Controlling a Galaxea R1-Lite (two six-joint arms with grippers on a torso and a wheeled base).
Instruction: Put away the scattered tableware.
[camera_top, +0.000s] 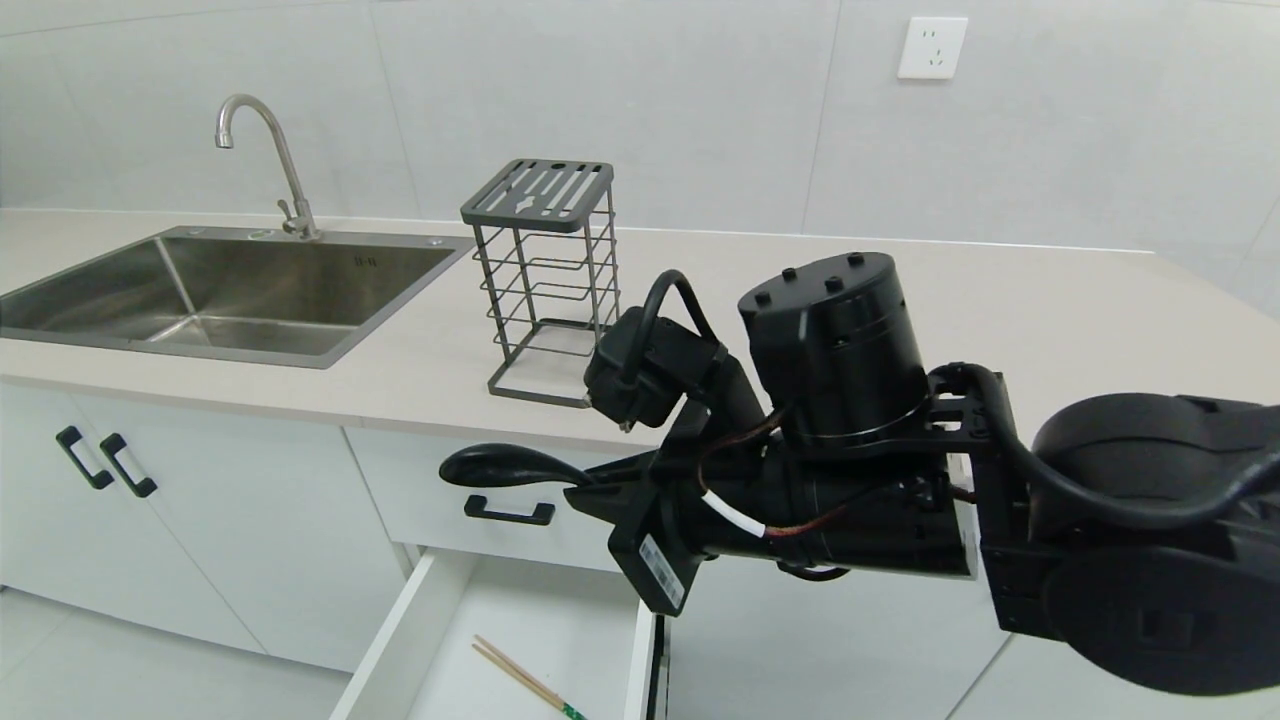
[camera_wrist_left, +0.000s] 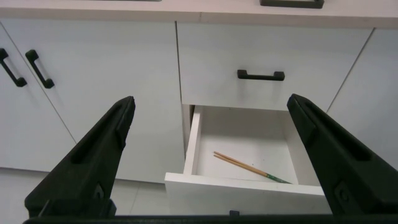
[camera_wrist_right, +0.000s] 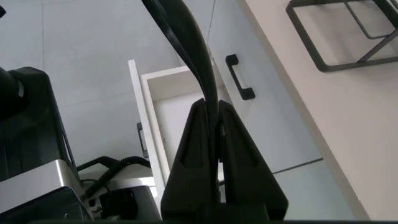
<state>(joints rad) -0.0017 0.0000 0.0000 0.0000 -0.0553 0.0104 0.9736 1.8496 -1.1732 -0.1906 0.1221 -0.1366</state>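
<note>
Right gripper (camera_top: 600, 492) pinches a black spoon (camera_top: 500, 465) mid-frame above the open drawer (camera_top: 395, 630) holding chopsticks (camera_top: 525, 678), left gripper (camera_wrist_left: 211, 99) spread wide.

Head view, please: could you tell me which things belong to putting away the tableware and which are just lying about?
For the job:
black spoon, clamped in the right gripper
open drawer
chopsticks lying in it
left gripper, open, facing the drawer

Just there:
wire rack
sink
faucet
wall socket
</note>
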